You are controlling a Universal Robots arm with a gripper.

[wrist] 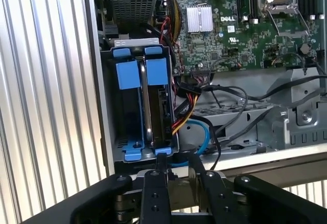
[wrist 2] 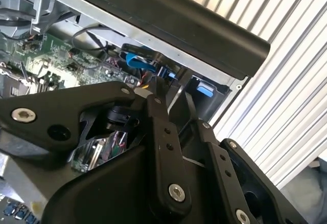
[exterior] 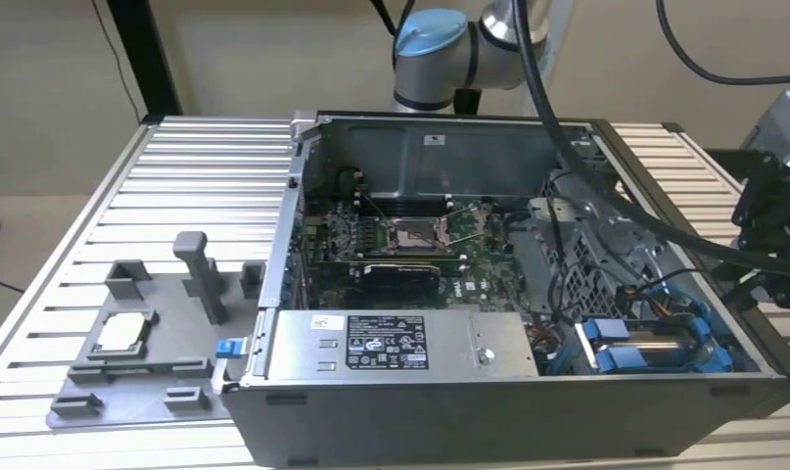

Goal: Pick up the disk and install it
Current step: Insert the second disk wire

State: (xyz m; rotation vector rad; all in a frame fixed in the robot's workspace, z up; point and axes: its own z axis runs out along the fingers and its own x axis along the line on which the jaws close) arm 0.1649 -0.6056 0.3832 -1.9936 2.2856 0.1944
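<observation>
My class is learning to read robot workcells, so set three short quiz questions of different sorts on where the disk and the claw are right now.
1. True or false: the disk stands on edge in the blue-clipped bay of the computer case.
2. Which is nearest the claw in the first wrist view? A) grey tray B) drive bay C) processor socket
3. Fill in: beside the case, the grey tray rests on the ribbed ____.

Key: 1 true; 2 B; 3 table.
</observation>
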